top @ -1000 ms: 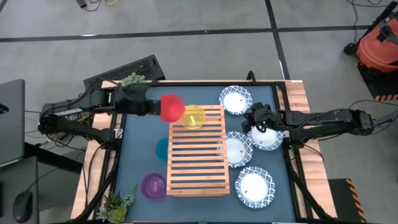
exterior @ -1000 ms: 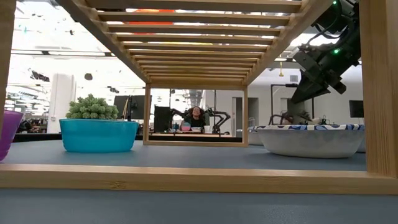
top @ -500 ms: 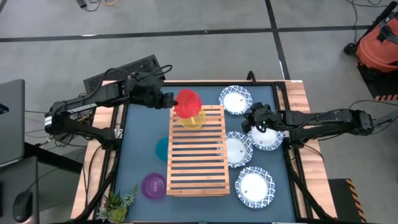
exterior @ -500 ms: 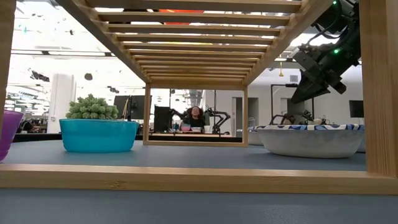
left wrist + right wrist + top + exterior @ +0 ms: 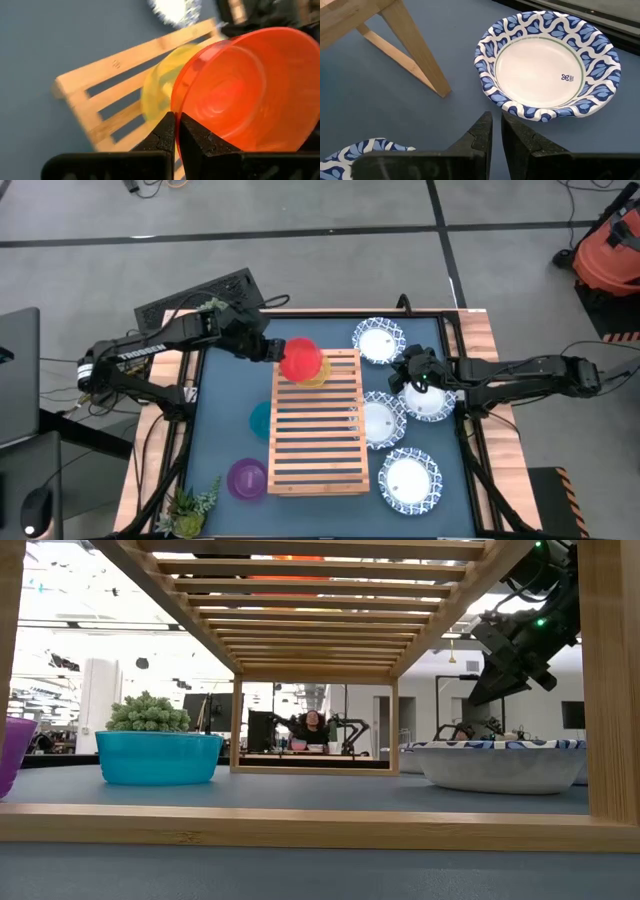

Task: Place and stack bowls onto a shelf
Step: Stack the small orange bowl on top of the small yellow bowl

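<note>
My left gripper [image 5: 176,131] is shut on the red bowl [image 5: 301,360], over the yellow bowl [image 5: 316,371] that stands on the far end of the light-wood slatted shelf [image 5: 318,430]. In the left wrist view the red bowl [image 5: 245,90] covers part of the yellow bowl [image 5: 159,91]. The teal bowl [image 5: 259,419] and the purple bowl [image 5: 247,478] stand on the table left of the shelf. My right gripper [image 5: 410,376] hovers slightly open between two white dishes with blue rims [image 5: 379,340] [image 5: 431,402], touching nothing. My left gripper pinches the red bowl's rim [image 5: 176,111] between its two fingers, coming from the table's left. The bowl is tilted, its hollow turned toward the wrist camera. Whether it touches the yellow bowl below it I cannot tell.
Two more white dishes [image 5: 380,420] [image 5: 409,480] lie right of the shelf. Small green plants stand at the table's far-left [image 5: 212,307] and near-left [image 5: 187,505] corners. The right wrist view shows a shelf leg [image 5: 415,50] next to a dish [image 5: 550,65].
My left gripper has carried the red bowl toward the table's right, from beside the shelf's far-left corner to over the yellow bowl, then slightly toward the near edge. It has stayed shut on the rim.
</note>
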`<control>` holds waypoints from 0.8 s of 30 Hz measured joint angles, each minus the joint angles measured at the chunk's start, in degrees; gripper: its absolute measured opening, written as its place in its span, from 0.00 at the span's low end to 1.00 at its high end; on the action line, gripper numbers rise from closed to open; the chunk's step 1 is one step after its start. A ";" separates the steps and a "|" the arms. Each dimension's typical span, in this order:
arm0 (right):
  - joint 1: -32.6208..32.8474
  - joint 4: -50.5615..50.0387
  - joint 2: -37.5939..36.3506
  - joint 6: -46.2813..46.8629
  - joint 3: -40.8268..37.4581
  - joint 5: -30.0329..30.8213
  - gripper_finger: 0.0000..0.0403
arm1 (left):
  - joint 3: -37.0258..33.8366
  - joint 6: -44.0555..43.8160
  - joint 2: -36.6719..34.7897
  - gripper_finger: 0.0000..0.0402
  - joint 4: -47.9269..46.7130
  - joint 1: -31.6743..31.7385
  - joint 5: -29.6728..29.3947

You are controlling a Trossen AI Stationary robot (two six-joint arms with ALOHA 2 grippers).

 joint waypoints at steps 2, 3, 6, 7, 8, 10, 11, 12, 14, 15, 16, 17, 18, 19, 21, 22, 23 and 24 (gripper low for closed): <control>0.00 -0.04 0.00 0.00 0.00 0.00 0.17 | 0.06 0.20 0.80 0.00 0.29 0.00 0.19; 0.02 -0.01 0.00 0.00 0.00 0.00 0.17 | 0.06 0.50 1.17 0.00 0.13 0.00 0.19; 0.02 -0.14 0.00 0.00 0.00 0.00 0.17 | 0.04 1.45 2.60 0.00 0.43 0.00 0.35; 0.02 -0.18 0.00 0.00 0.00 0.00 0.17 | 0.04 1.79 3.04 0.00 0.61 0.00 0.74; 0.00 -0.16 0.00 0.00 0.00 0.00 0.17 | 0.04 2.01 3.58 0.00 0.46 0.00 1.05; 0.01 -0.26 0.00 0.00 0.00 -0.02 0.17 | 0.04 2.11 4.45 0.00 0.35 0.00 1.18; 0.02 -0.22 0.00 0.00 0.00 -0.02 0.17 | 0.04 2.13 4.69 0.00 0.35 0.00 1.20; 0.02 -0.24 0.00 0.00 0.00 -0.02 0.17 | 0.04 2.23 4.95 0.00 0.52 0.00 1.23; 0.02 -0.27 0.00 0.00 0.00 -0.02 0.17 | 0.04 2.80 5.14 0.00 1.29 0.00 1.35; 0.02 -0.29 0.00 0.00 0.00 -0.02 0.17 | 0.04 3.18 5.19 0.00 1.24 0.00 1.31; 0.02 -0.29 0.00 0.00 0.00 -0.02 0.17 | 0.04 3.58 5.19 0.00 1.20 0.00 1.28; 0.02 -0.31 0.00 0.00 0.00 -0.02 0.17 | 0.04 4.11 5.19 0.00 1.56 0.00 1.24; 0.02 -0.38 0.00 0.00 0.00 -0.02 0.17 | 0.04 4.80 5.16 0.00 2.20 0.00 1.26; 0.00 -0.36 0.00 0.00 0.00 -0.03 0.17 | 0.04 5.52 5.05 0.00 2.72 0.00 1.25; 0.00 -0.38 0.00 0.00 0.00 -0.04 0.17 | 0.04 6.44 4.88 0.01 4.10 0.00 1.15; 0.00 -0.37 0.00 0.00 0.00 -0.05 0.17 | 0.04 6.84 4.70 0.02 5.06 0.00 1.05; 0.02 -0.37 0.00 0.00 0.00 -0.05 0.17 | 0.04 7.05 4.50 0.03 5.37 0.00 1.05; 0.02 -0.37 0.00 0.00 0.00 -0.06 0.17 | 0.04 7.50 4.34 0.05 5.19 0.00 1.04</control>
